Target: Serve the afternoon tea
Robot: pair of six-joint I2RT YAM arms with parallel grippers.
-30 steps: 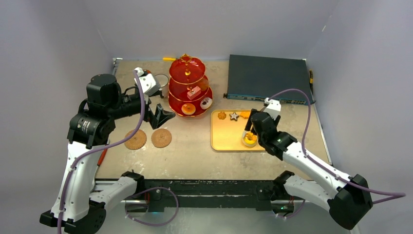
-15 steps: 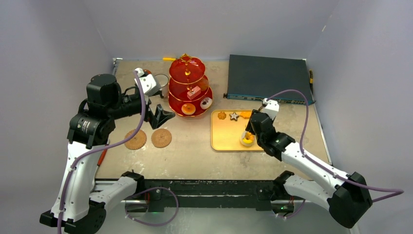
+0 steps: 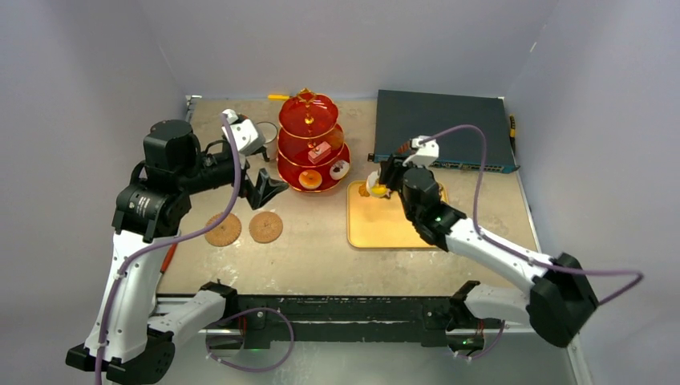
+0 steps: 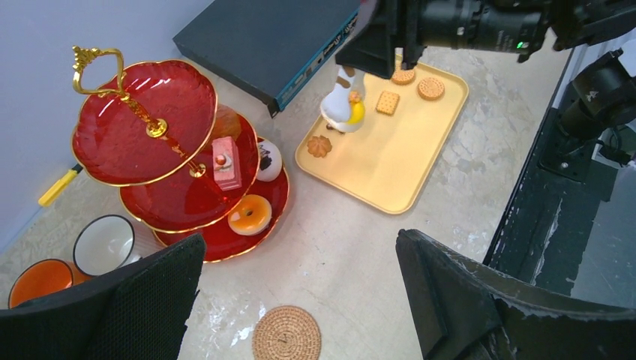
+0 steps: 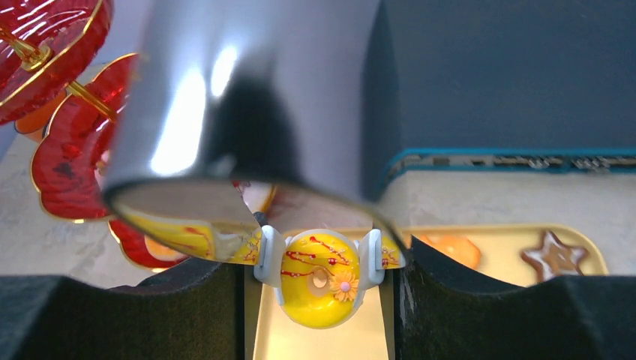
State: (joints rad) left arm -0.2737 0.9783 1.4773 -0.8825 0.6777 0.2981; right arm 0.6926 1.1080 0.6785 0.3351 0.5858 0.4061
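So the right gripper (image 5: pixel 321 264) is clamped about halfway closed on a pair of tongs holding a yellow donut (image 5: pixel 319 283). The tongs' white ends (image 5: pixel 268 256) press the donut from both sides. We see it over the corner of the yellow tray (image 4: pixel 390 169) that's closest to the red stand (image 4: pixel 135 112).

The left gripper (image 4: pixel 300 240) is spread wide with nothing in it, hanging above the table just beside the stand.

The right wrist view is the only one showing the grip up close, plus the donut's red stripes and little flower, and a star cookie (image 5: pixel 555 255) on the tray.

The left wrist view gives us what the overhead mostly hides: the orange mug (image 4: pixel 37 281) and white mug (image 4: pixel 105 244) sitting side by side next to the stand. It also shows a pink cake slice (image 4: pixel 225 161) on the middle tier and an orange donut (image 4: pixel 250 215) on the bottom one.
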